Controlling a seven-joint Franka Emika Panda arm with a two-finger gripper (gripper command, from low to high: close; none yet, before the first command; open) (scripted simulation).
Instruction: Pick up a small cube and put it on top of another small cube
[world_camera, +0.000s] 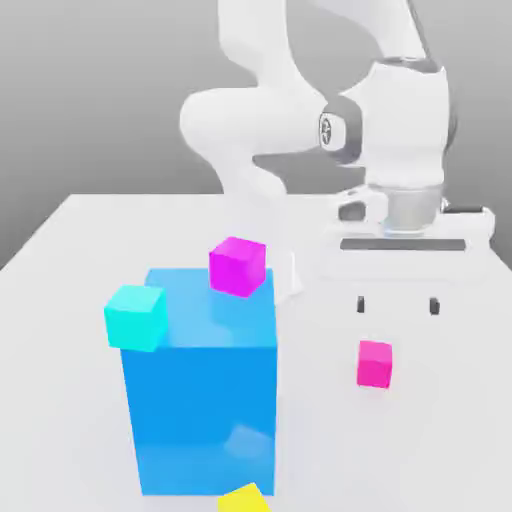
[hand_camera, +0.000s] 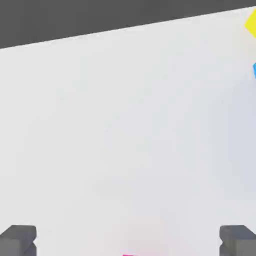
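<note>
The small cube (world_camera: 375, 363), hot pink, rests on the white table to the exterior view's right of the big blue block (world_camera: 200, 390). My gripper (world_camera: 398, 305) hangs just behind and above it, fingers pointing down, open wide with nothing between them. In the hand view the two dark fingertips (hand_camera: 18, 240) stand far apart around the gripper's middle (hand_camera: 128, 240), and a thin pink sliver of the small cube (hand_camera: 132, 254) shows between them at the picture's edge.
A magenta cube (world_camera: 238, 265) sits on the blue block's far top edge and a cyan cube (world_camera: 135, 316) on its near left corner. A yellow cube (world_camera: 245, 499) lies in front of the block. The white table (world_camera: 440, 420) extends around the pink cube.
</note>
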